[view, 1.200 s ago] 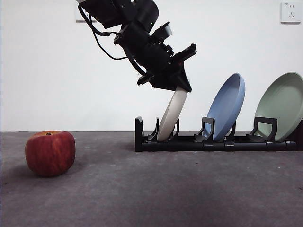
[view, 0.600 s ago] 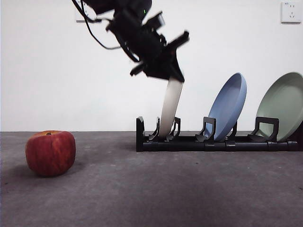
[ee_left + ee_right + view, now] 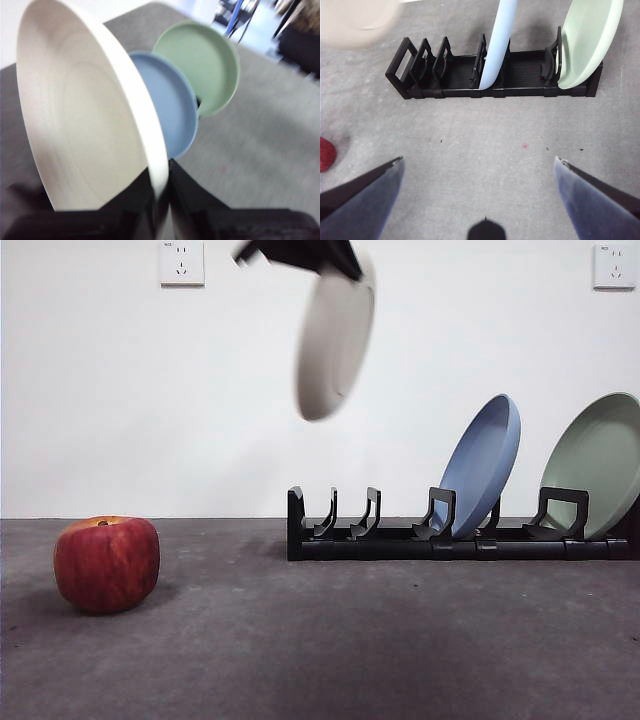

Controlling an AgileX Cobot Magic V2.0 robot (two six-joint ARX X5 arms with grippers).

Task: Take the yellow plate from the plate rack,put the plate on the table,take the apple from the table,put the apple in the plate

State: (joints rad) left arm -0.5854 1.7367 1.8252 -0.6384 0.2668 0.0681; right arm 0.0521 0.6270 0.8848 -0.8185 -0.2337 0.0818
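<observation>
My left gripper (image 3: 330,255) is shut on the rim of the yellow plate (image 3: 335,338) and holds it high in the air, above the left end of the black plate rack (image 3: 400,540). The left wrist view shows the cream plate (image 3: 85,120) clamped on edge between my jaws (image 3: 161,200). The rack's left slots stand empty. The red apple (image 3: 106,562) sits on the table (image 3: 350,640) at the far left; a sliver of the apple shows in the right wrist view (image 3: 326,154). My right gripper (image 3: 480,172) is open and empty above the table, in front of the rack (image 3: 470,75).
A blue plate (image 3: 484,465) and a pale green plate (image 3: 598,462) lean in the rack's right slots; both also show in the wrist views, blue plate (image 3: 500,40) and green plate (image 3: 587,40). A white wall with two sockets stands behind.
The left gripper has lifted the yellow plate up out of the rack's left slot and carried it high, slightly leftward. The apple and other plates have not moved.
</observation>
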